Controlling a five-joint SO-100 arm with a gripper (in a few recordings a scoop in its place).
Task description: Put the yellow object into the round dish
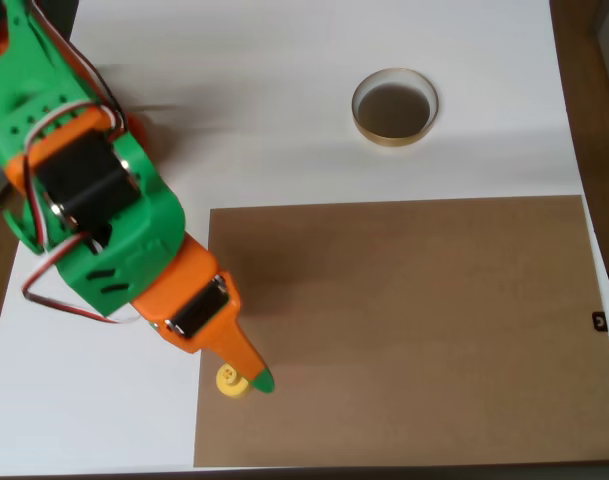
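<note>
Arm: green and orange printed plastic with black servo blocks and red-white-black wires, reaching from the table's top-left corner down toward the lower middle, as seen from overhead (pixel 104 220).
Gripper: an orange finger ending in a green tip, pointing down-right over the board's left edge (pixel 246 378); whether it is parted or clamped cannot be told from above, as the finger covers what lies under it.
Yellow object: small, bright, rounded plastic piece with dots on top (pixel 229 379), sitting at the board's left edge near its lower-left corner, touching the gripper tip or tucked just beside it.
Dish: shallow and round, tan-gold rim, dark brown inside (pixel 394 107), standing on the white top near the table's upper edge, right of centre, well apart from the yellow object.
Board: flat matte brown rectangle, like cardboard (pixel 414 330), covering the table's lower-right part.
Table: smooth white top with soft shadows (pixel 264 110).
Room: brown floor showing along the right side (pixel 596 110).
</note>
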